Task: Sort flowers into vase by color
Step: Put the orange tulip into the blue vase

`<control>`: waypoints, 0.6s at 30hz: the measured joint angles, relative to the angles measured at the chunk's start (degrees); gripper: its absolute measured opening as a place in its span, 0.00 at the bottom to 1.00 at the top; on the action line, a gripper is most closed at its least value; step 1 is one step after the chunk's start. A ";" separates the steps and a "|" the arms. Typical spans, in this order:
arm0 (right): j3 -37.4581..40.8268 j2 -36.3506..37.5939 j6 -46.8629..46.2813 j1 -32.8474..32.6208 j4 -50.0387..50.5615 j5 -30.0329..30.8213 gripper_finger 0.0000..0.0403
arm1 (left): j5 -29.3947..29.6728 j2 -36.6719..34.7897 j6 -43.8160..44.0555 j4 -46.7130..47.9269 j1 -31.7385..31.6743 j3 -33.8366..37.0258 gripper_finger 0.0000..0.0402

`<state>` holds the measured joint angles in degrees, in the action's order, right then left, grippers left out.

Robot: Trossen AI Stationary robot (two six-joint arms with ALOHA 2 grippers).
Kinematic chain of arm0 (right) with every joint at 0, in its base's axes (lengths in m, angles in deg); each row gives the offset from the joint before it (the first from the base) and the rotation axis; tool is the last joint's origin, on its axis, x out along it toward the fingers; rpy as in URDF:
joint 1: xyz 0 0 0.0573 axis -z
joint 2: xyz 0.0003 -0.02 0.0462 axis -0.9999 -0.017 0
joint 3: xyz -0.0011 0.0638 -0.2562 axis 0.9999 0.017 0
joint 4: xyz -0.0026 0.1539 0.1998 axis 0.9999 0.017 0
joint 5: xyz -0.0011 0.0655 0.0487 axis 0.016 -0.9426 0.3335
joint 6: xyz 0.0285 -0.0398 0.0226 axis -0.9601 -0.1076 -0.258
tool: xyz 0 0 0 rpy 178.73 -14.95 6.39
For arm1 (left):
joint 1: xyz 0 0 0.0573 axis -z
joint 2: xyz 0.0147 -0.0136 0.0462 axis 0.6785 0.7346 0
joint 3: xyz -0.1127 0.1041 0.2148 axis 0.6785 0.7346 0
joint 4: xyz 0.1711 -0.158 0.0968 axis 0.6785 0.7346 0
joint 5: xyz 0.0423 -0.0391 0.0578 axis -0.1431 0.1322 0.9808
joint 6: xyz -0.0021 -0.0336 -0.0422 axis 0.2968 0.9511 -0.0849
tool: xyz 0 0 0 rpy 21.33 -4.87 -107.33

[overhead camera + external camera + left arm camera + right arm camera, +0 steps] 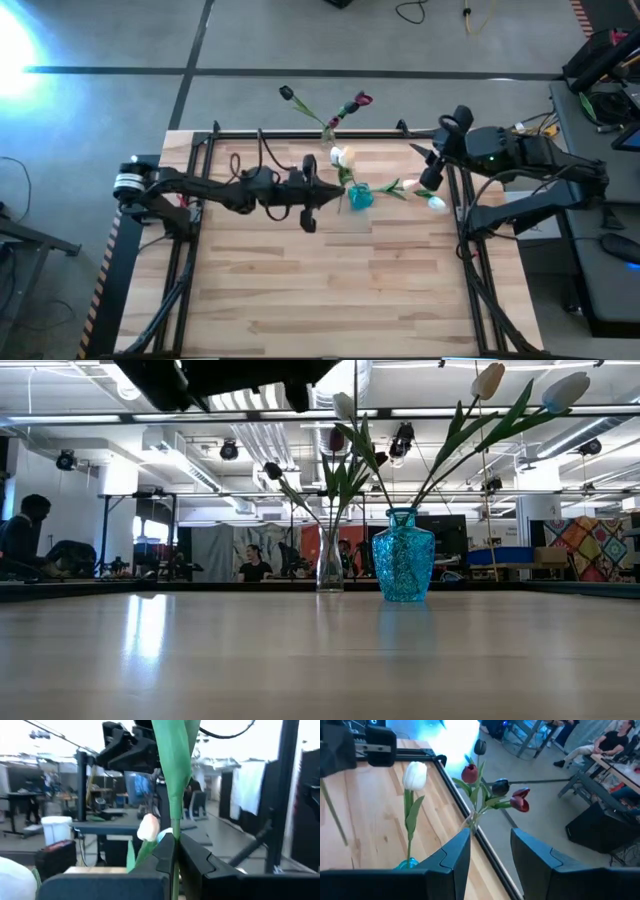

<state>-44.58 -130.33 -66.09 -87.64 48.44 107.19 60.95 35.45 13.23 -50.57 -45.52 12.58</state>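
Flowers [345, 160] sit in two vases near the upper middle of your high view: the blue vase [361, 197] on the counter [330, 290] holds pale heads, and the clear vase [328, 134] at the counter's far edge holds dark maroon ones [360, 100]. Your left claw [322, 195] lies just left of the blue vase, clenched on a green stem; your right claw [432, 180] waits at the right edge of the counter, beside pale blooms leaning that way. In the low view, the blue vase [403, 555] stands right of centre with peach [489, 380] and white [566, 390] heads tilting to the upper right, the clear vase [331, 565] just left of it and farther back. In the left wrist view, the dark fingers [165, 852] pinch a stem and leaf [175, 775] that rise up the middle of the frame. In the right wrist view, that claw's fingers [455, 852] stand apart with nothing between them; a white tulip [414, 775] shows at upper left, maroon heads [519, 800] at centre.
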 joint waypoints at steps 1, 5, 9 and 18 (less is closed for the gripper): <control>0.00 0.04 0.33 0.00 -0.15 -0.02 0.33 | 1.08 1.18 0.00 -2.30 0.01 0.00 0.00; 0.00 -0.15 1.69 0.00 -1.43 -0.02 0.33 | 5.88 6.88 -0.01 -13.42 -0.10 0.01 0.00; 0.00 -0.44 1.86 0.00 -1.36 -0.02 0.33 | 11.43 12.01 -2.83 -21.17 -0.12 -0.91 0.00; 0.00 -0.56 1.90 0.00 -1.33 -0.03 0.33 | 13.36 18.34 -4.59 -25.55 -1.48 -5.63 0.00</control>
<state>-44.58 -130.89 -64.19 -87.64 47.10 107.16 74.32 53.79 8.64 -76.12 -47.00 6.95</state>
